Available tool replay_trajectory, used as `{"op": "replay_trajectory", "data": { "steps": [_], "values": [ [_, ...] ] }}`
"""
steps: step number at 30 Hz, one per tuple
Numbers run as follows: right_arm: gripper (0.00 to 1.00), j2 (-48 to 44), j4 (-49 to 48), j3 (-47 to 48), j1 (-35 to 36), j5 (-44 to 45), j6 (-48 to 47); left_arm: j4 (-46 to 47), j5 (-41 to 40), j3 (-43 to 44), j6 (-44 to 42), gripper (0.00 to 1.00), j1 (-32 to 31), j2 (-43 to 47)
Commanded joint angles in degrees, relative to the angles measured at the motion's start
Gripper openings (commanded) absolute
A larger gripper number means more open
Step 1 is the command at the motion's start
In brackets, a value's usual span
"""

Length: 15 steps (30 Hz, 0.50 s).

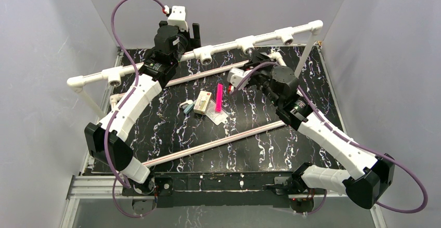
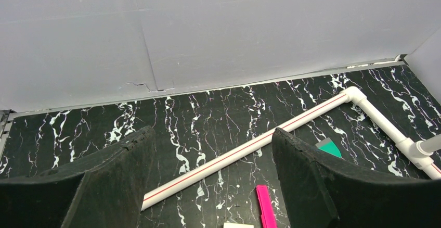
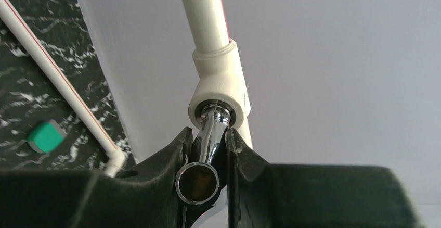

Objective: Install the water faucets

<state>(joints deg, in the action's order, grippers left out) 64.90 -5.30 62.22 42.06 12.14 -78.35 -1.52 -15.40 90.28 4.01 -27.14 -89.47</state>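
Note:
A shiny silvery faucet (image 3: 212,130) sits between the fingers of my right gripper (image 3: 208,134), which is shut on it. Its open spout end (image 3: 197,182) faces the camera. Its far end is in the mouth of a white tee socket (image 3: 218,90) on the raised pipe. In the top view the right gripper (image 1: 255,61) is just below that socket (image 1: 248,45). My left gripper (image 2: 213,134) is open and empty, held above the table near the back wall (image 1: 195,32). No other faucet shows.
A raised white pipe rail (image 1: 171,62) with several tee sockets crosses the back. Two white pipes with a red line lie on the table (image 1: 218,142) (image 2: 249,147). A small box (image 1: 203,102), a pink stick (image 1: 219,98) and a green piece (image 2: 328,147) lie mid-table.

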Motion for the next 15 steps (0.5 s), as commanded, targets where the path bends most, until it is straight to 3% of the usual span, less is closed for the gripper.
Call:
{"op": "replay_trajectory", "data": {
  "steps": [1,6,15],
  "values": [
    [0.01,-1.5,-4.9,-1.1,-0.1,-2.3,24.3,-9.2,1.2,-3.1,0.0,0.80,-0.9,-2.3],
    [0.01,-1.3,-10.4,-3.1,-0.1,-3.9,44.1,-9.3,1.5,-2.9,0.1,0.80,-0.9,-2.4],
    [0.01,0.5,-16.4,-2.8,-0.1,1.2,77.0,-9.1,1.4,-3.5,0.1,0.80,-0.9,-1.8]
  ]
}}
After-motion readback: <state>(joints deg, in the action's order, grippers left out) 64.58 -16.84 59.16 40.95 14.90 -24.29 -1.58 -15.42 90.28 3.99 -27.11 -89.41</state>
